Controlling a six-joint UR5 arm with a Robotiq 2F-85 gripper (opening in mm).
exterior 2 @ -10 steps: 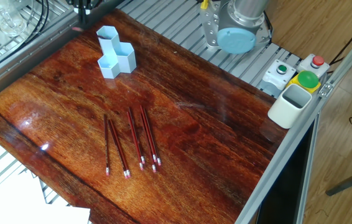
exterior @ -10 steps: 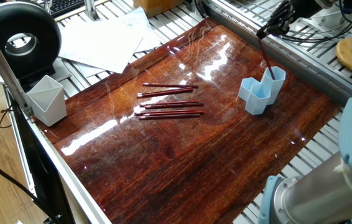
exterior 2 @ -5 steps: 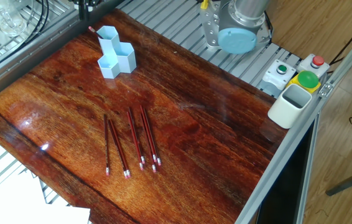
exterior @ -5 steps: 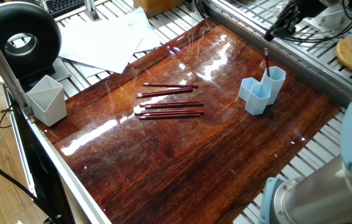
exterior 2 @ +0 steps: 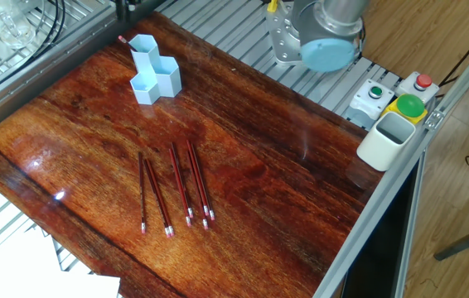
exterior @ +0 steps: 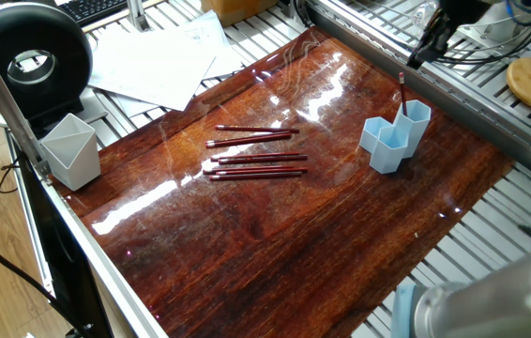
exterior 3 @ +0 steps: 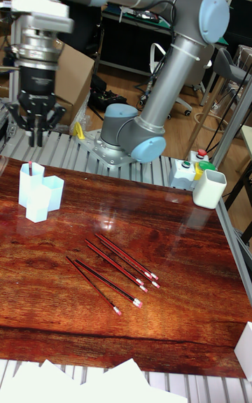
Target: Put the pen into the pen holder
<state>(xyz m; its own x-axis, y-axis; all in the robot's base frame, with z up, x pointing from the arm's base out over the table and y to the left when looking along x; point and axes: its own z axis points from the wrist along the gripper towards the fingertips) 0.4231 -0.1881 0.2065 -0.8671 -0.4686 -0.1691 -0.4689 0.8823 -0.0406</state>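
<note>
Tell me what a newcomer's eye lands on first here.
Several dark red pens lie loosely side by side mid-table on the glossy wooden top. Near the far edge, the light blue pen holder has one pen standing in its tallest tube, with the open tool above it.

One pen (exterior: 402, 94) stands in the pen holder (exterior: 395, 137); several pens (exterior: 256, 155) lie on the table (exterior: 284, 235).
</note>
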